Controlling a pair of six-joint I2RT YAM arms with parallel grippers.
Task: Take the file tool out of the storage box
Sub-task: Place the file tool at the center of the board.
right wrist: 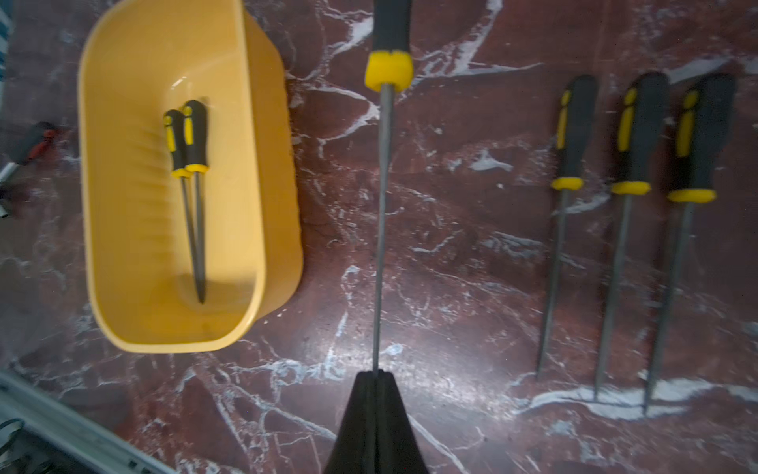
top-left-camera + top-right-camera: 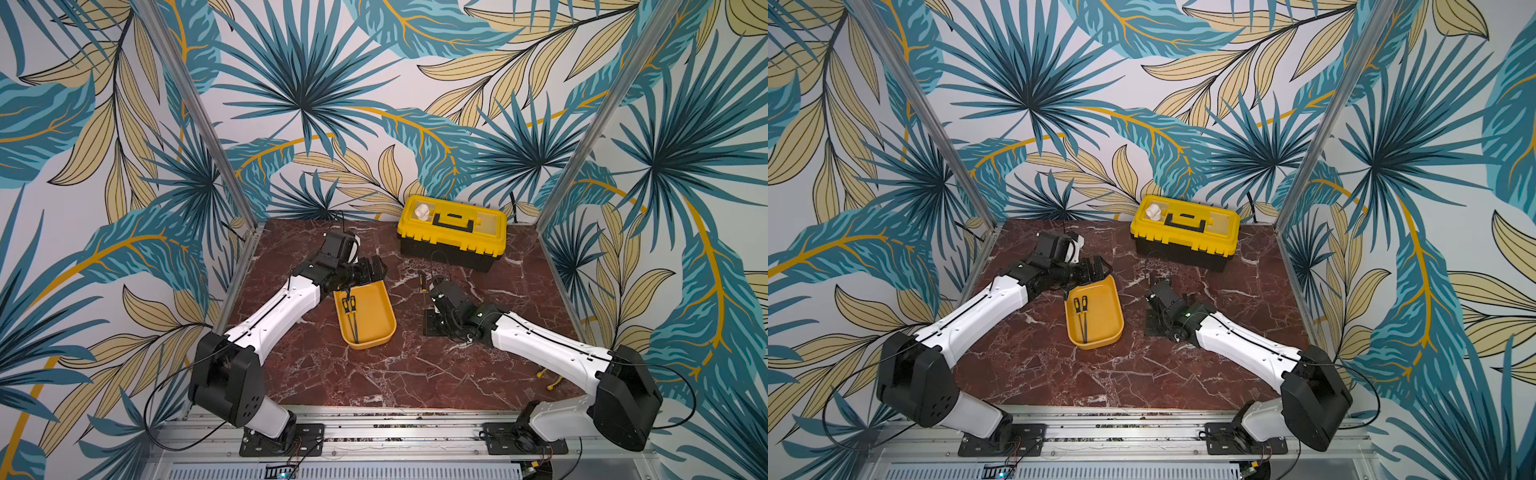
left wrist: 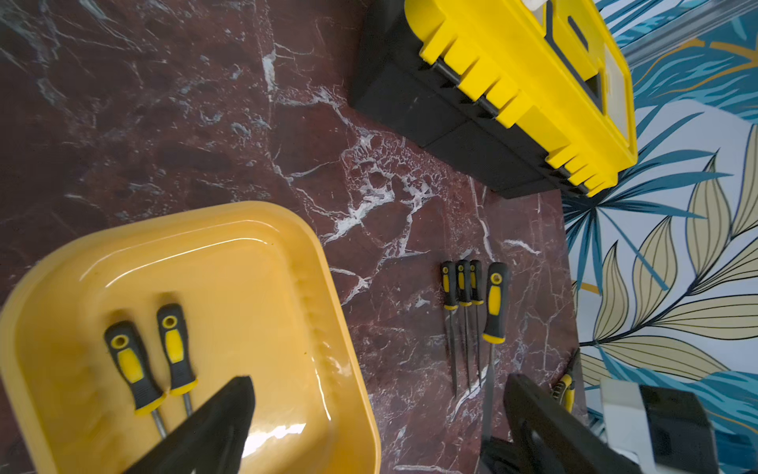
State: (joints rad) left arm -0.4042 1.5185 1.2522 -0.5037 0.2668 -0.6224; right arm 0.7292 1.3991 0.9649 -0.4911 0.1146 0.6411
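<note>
The storage box (image 2: 384,320) is a shallow yellow tray in the middle of the marble table, also seen at its rim in a top view (image 2: 1115,316). Two black-and-yellow file tools (image 2: 351,316) lie side by side in it, close up in the left wrist view (image 3: 131,369). My left gripper (image 2: 370,270) hangs open over the tray's far end, its fingers (image 3: 221,422) wide apart and holding nothing. To the right of the tray, my right gripper (image 1: 375,373) is shut on the metal shaft of another file tool (image 1: 381,205), whose handle points away from it.
Three more files (image 1: 623,205) lie in a row on the table right of the held one. A black toolbox with a yellow lid (image 2: 453,232) stands at the back. Metal frame posts bound the table on both sides.
</note>
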